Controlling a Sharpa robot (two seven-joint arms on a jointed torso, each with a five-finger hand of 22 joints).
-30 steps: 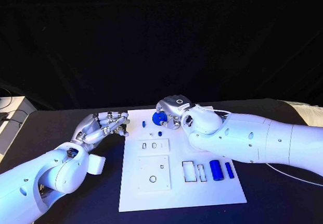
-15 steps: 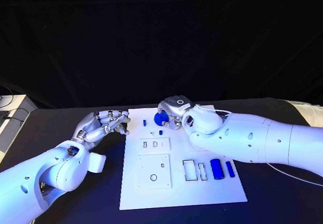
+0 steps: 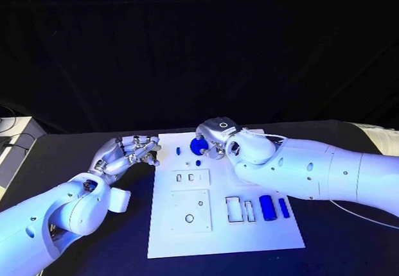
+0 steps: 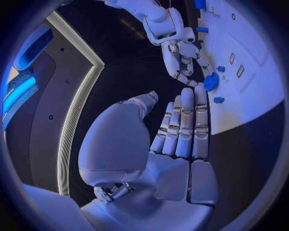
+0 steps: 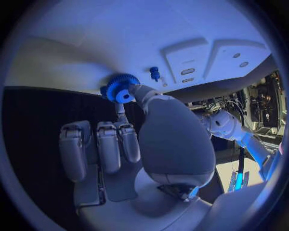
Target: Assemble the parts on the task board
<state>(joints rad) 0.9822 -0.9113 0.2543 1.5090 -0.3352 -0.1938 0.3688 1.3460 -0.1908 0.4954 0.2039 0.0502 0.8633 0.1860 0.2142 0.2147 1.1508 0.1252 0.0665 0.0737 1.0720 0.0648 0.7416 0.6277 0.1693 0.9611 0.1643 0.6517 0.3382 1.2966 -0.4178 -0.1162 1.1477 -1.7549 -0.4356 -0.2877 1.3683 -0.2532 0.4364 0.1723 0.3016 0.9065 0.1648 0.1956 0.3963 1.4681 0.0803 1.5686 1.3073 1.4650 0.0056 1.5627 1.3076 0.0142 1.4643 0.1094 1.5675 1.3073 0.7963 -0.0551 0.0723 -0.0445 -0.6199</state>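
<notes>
From the head camera I see the board (image 3: 224, 239) lying flat mid-table, with one hand at each far corner. My right hand (image 3: 220, 136) pinches a blue gear (image 3: 198, 146) at the board's far edge; the hand hides part of the gear. My left hand (image 3: 127, 154) hovers just off the board's left edge, fingers loosely spread, gripping nothing. I count two blue cylinders (image 3: 267, 208) side by side near the board's right edge, and one small blue peg (image 3: 177, 151) just left of the gear. The plate slots are too small to tell filled from bare.

On the left wrist camera, the fingers (image 4: 182, 122) lie straight and together, holding nothing. Beyond them the right hand (image 4: 180, 60) holds the gear (image 4: 210, 82).

On the right wrist camera, the gear (image 5: 122, 88) sits at the thumb tip over the board (image 5: 90, 43), one peg (image 5: 154, 73) near it. Whether the gear touches the board I cannot tell.
</notes>
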